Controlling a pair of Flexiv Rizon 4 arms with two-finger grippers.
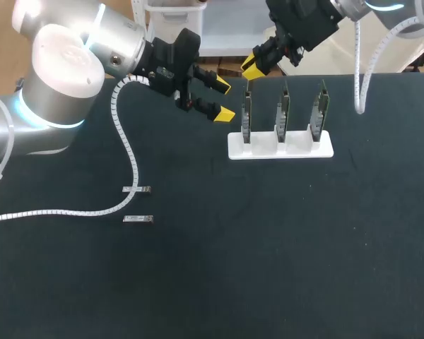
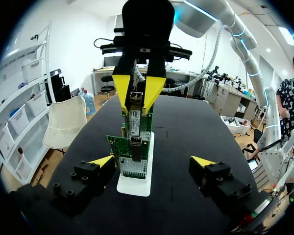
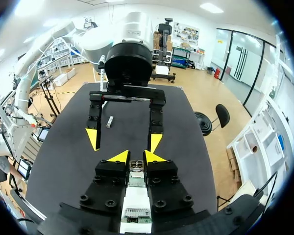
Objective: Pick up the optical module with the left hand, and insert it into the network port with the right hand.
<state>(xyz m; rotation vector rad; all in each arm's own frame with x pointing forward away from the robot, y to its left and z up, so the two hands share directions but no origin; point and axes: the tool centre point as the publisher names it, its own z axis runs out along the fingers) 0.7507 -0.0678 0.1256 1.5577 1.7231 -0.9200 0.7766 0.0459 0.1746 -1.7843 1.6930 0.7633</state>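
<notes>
We recorded our right claw (image 1: 253,67) clamped on the optical module (image 2: 135,116) just over the rack's (image 1: 279,147) nine-o'clock-end network card (image 2: 130,149), and our left claw (image 1: 225,100) spread wide at the rack's ten o'clock.

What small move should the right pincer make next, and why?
Probably press straight down a little. The right pincer is shut on the optical module, which stands upright right above the port of the end network card in the white stand; I cannot tell if it is seated.

Your left hand (image 1: 225,100) hovers with its fingers spread wide. Your right hand (image 1: 253,67) points downward, fingers clamped on the optical module (image 2: 135,117).
</notes>
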